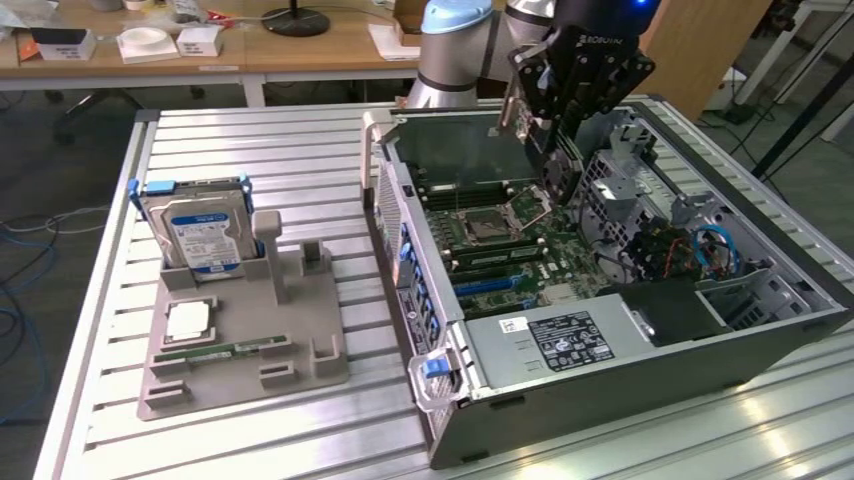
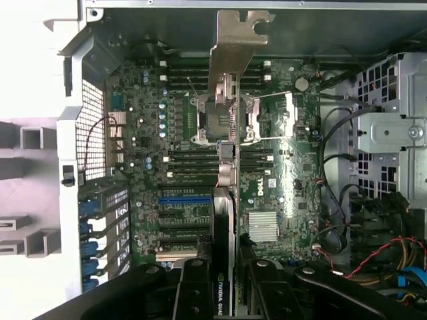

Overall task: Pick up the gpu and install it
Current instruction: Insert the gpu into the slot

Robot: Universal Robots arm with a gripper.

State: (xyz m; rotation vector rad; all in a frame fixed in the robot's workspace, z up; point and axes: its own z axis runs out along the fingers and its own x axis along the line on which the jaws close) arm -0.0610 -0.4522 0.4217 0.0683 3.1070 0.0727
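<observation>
The gripper [image 2: 227, 288], pointing down, clamps the gpu [image 2: 227, 173] edge-on above the motherboard [image 2: 280, 167].

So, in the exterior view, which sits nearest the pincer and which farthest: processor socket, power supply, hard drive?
From the pincer, which grips the gpu:
1. Processor socket, on the motherboard right beneath it.
2. Power supply, at the case's near end.
3. Hard drive, standing in the grey holder at the exterior view's left, outside the case.
</observation>
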